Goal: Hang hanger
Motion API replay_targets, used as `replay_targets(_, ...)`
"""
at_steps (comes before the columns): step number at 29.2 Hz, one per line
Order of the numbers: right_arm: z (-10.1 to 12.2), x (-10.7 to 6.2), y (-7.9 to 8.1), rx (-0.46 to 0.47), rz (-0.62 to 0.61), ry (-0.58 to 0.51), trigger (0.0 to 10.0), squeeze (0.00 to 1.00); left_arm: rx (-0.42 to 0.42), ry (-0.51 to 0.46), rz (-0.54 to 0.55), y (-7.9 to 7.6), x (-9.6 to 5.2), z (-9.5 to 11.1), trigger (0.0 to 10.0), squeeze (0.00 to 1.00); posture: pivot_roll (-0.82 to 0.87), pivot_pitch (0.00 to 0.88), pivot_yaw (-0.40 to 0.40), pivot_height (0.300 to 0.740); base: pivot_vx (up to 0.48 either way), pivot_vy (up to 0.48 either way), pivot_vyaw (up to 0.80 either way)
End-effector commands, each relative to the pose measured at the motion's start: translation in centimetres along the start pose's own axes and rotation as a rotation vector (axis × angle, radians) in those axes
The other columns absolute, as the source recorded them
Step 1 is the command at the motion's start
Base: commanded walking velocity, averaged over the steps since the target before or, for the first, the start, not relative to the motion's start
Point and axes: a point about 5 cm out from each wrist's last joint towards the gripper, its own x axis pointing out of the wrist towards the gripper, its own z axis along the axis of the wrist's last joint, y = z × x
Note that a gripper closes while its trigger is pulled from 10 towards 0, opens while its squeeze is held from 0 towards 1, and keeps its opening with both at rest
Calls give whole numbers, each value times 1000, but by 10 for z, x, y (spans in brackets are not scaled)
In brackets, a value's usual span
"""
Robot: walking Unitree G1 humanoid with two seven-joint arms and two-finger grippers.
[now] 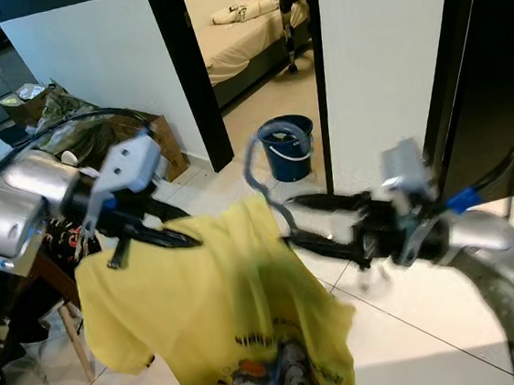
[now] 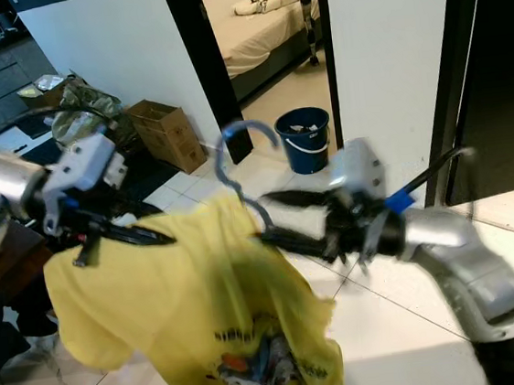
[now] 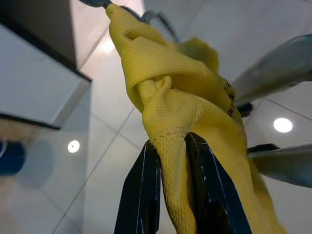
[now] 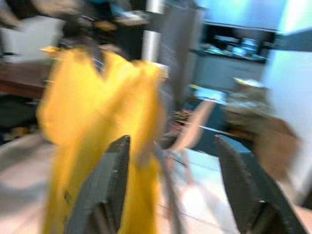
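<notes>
Here the yellow shirt (image 1: 242, 314) hangs in the air between the two arms, on a hanger (image 2: 241, 171) whose grey hook stands up above the collar. The left gripper (image 1: 156, 235) is at the shoulder of the shirt. In the left wrist view its two black fingers (image 3: 141, 195) are closed on a fold of the yellow cloth, with the cloth squeezed between them. The right gripper (image 1: 310, 219) is at the other side, near the collar and just below the hook. In the right wrist view its fingers (image 4: 105, 195) stand wide apart, and the shirt and a thin part of the hanger are between them, but this picture is blurred and I cannot tell if they touch. Behind the shirt, a blue bucket (image 1: 287, 146) stands on the tiled floor (image 1: 419, 332) next to a doorway, and through the doorway a bed (image 1: 236, 34) is seen. A cardboard box (image 2: 166, 131) stands against the white wall on the left.
</notes>
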Motion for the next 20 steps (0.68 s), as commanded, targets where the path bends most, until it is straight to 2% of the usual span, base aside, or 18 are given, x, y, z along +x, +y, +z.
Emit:
replay_targets(1,-1,-2,-2,-10,-17,-2,10000,1000,14,33,53,2,-15,2,0,0,-76,0,169,740,0,0,0)
replay_targets(2,-1,-2,-2,-10,-17,-2,10000,1000,14,33,53,2,-15,2,0,0,-76,0,169,740,0,0,0)
replay_targets(3,-3,-11,-12,-31,-94,26,10000,1000,16,49,85,1,-20,0,0,0,-75,0,166,740,0,0,0)
replay_targets(4,-3,-11,-12,-31,-94,26,10000,1000,16,49,85,1,-20,0,0,0,-75,0,166,740,0,0,0)
replay_targets(6,-4,-30,-35,-50,-296,29,10000,1000,37,62,170,2,-33,2,0,0,-73,0,163,740,0,0,0)
replay_targets(8,-5,-37,-44,-38,-403,3,10000,1000,69,52,223,4,-40,7,0,0,-73,0,155,740,0,0,0)
replay_targets(12,-10,-34,-42,-5,-416,-23,10000,1000,120,15,265,8,-43,19,0,0,-72,0,150,740,0,0,0)
replay_targets(14,-17,-28,-35,54,-401,-53,10000,1000,188,-35,321,14,-48,34,0,0,-70,0,143,740,0,0,0)
replay_targets(15,-17,-28,-35,54,-401,-53,10000,1000,188,-35,321,14,-48,34,0,0,-70,0,143,740,0,0,0)
replay_targets(16,-23,-24,-29,100,-379,-77,10000,1000,225,-76,361,19,-53,45,0,0,-69,0,142,740,0,0,0)
replay_targets(17,-23,-24,-29,100,-379,-77,10000,1000,225,-76,361,19,-53,45,0,0,-69,0,142,740,0,0,0)
replay_targets(18,-29,-20,-24,163,-358,-111,10000,1000,243,-118,393,24,-59,54,353,0,-69,0,140,740,0,0,0)
replay_targets(19,-29,-20,-24,163,-358,-111,10000,1000,243,-118,393,24,-59,54,353,0,-69,0,140,740,0,0,0)
replay_targets(20,-35,-15,-16,225,-315,-140,10000,0,256,-165,424,28,-67,64,5490,0,-67,0,140,740,0,0,0)
